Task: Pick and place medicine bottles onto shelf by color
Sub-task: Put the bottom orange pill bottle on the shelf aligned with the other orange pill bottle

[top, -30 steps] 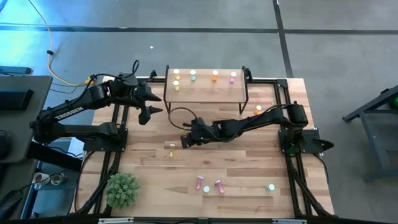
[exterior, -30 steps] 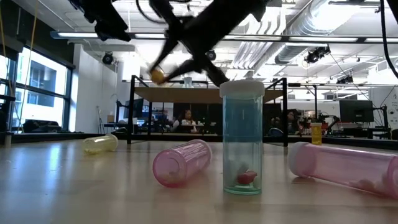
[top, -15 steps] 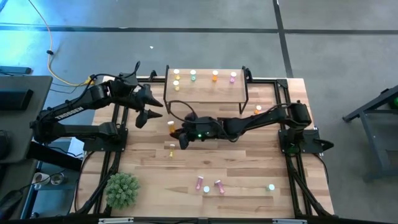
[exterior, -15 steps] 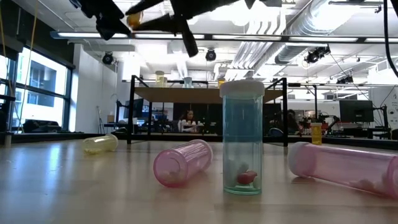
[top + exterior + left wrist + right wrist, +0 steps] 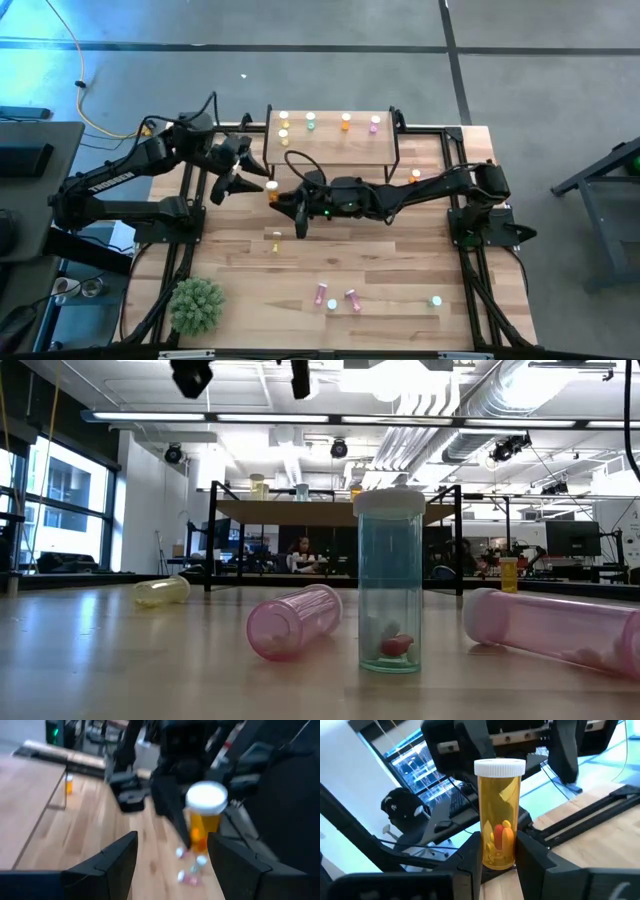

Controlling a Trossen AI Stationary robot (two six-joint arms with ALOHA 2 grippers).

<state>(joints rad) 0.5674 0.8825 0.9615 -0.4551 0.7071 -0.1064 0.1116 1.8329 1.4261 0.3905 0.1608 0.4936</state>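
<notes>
Robotics lab / open workshop w/ office area behind. Exposed ducts (image 5: 500, 410) and strip lights (image 5: 330, 418) are running across a high ceiling; big windows (image 5: 50, 500) are letting in daylight at left. People (image 5: 300, 552) are sitting at desks far back, near monitors (image 5: 570, 540). Wood-plank table (image 5: 250, 270) is sitting on a bare concrete floor (image 5: 330, 80), yellow cable (image 5: 85, 90) trailing across it.

Orange bottle (image 5: 499, 832): glossy clear plastic, matt white cap. Table (image 5: 390, 260): pale smooth wood planks. Shelf (image 5: 330, 145): light wood.
</notes>
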